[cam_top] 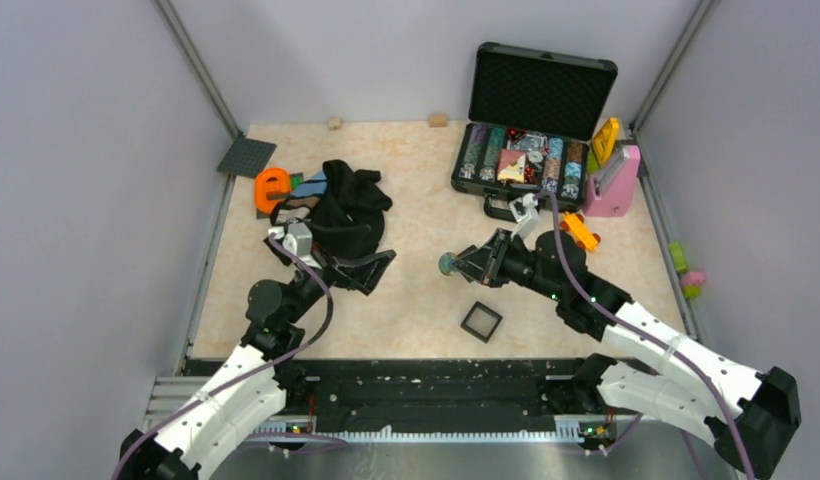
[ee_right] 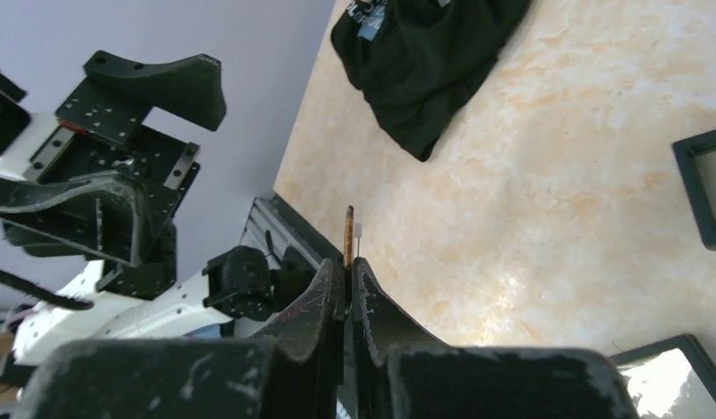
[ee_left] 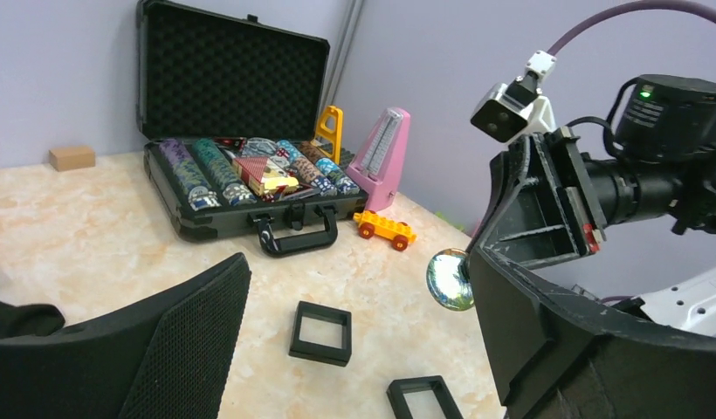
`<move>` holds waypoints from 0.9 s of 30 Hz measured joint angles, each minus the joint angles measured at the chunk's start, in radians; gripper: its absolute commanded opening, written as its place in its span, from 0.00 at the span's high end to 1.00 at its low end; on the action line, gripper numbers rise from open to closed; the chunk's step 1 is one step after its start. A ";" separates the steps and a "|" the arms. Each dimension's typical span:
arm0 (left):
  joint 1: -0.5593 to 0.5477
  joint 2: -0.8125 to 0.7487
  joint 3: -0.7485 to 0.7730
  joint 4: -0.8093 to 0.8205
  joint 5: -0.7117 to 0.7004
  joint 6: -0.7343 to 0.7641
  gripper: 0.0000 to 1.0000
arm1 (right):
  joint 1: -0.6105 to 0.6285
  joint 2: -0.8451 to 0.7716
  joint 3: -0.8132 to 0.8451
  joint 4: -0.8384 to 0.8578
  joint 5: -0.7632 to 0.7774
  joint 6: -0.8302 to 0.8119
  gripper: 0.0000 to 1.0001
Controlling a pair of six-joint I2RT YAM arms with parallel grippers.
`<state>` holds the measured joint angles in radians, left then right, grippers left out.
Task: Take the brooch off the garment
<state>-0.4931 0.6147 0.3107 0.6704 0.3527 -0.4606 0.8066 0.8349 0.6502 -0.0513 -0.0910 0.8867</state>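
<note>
The brooch, a small round teal-green disc, is pinched in my right gripper and held over the middle of the table, apart from the garment. It shows shiny in the left wrist view and edge-on in the right wrist view, between the shut fingertips. The garment, a crumpled black top with a blue and white patch, lies at the back left and also shows in the right wrist view. My left gripper is open and empty at the garment's near right edge, with its jaws wide apart.
A square black frame lies near the front middle; the left wrist view shows two frames. An open black case of chips, a pink metronome and a yellow toy car stand at the back right. An orange object lies left of the garment.
</note>
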 measured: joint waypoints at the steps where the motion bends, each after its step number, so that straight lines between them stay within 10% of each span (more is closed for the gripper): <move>1: 0.000 -0.011 -0.021 0.018 -0.011 -0.016 0.01 | -0.025 0.017 0.000 0.018 -0.051 -0.007 1.00; 10: -0.009 0.024 -0.083 0.131 0.066 0.064 0.02 | -0.077 0.106 -0.017 0.211 -0.312 -0.006 1.00; 27: -0.224 0.296 -0.010 0.166 0.229 0.650 0.10 | -0.077 0.167 -0.017 0.302 -0.433 0.042 1.00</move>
<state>-0.7174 0.9104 0.3012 0.8368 0.5816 0.1890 0.7292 1.0016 0.6334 0.2508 -0.5243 0.9291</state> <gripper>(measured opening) 0.946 0.027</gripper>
